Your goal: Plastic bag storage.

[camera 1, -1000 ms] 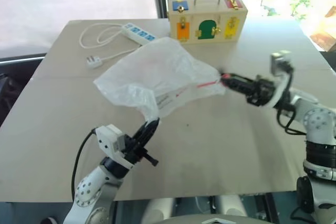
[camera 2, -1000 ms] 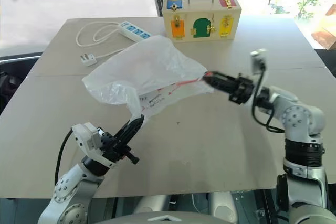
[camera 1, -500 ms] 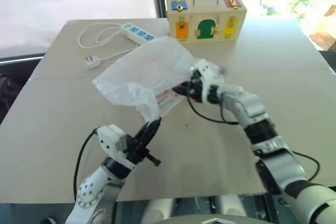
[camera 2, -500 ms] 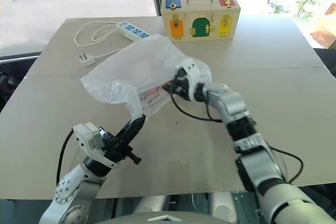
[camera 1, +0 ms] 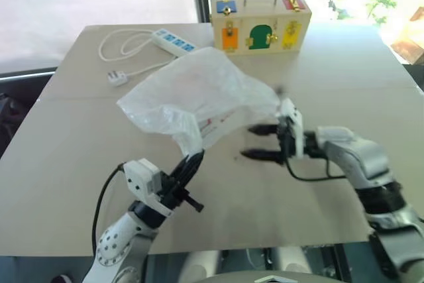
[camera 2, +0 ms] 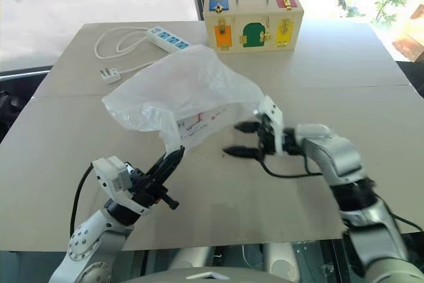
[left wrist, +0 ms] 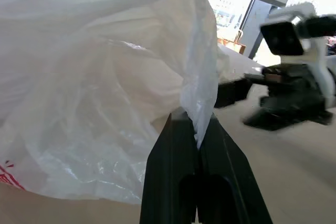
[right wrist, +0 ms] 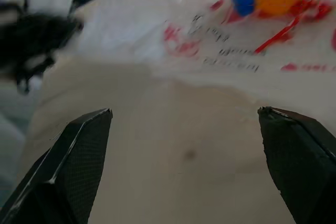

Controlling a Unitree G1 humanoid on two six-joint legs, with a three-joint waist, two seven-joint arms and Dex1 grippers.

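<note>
Left eye view looks down on a broad, flat, pale brown table (camera 1: 79, 137) with a matte board-like top. Over its middle billows the plastic bag (camera 1: 199, 97), thin, crinkly and translucent white with red print, puffed up and drawn to a twisted point at its near edge. At the far edge stands a wooden box (camera 1: 262, 24), rectangular, with a metal handle and blue, orange, green and yellow panels; whether anything is inside cannot be told. Beside it lies a white power strip (camera 1: 173, 40) with its cable looped and a plug (camera 1: 118, 77) at the end. The left gripper (camera 1: 190, 164) is clenched on that twisted point. The right gripper (camera 1: 262, 142) hovers just beside the bag, black fingers (right wrist: 79, 150) spread wide, grasping nothing.
</note>
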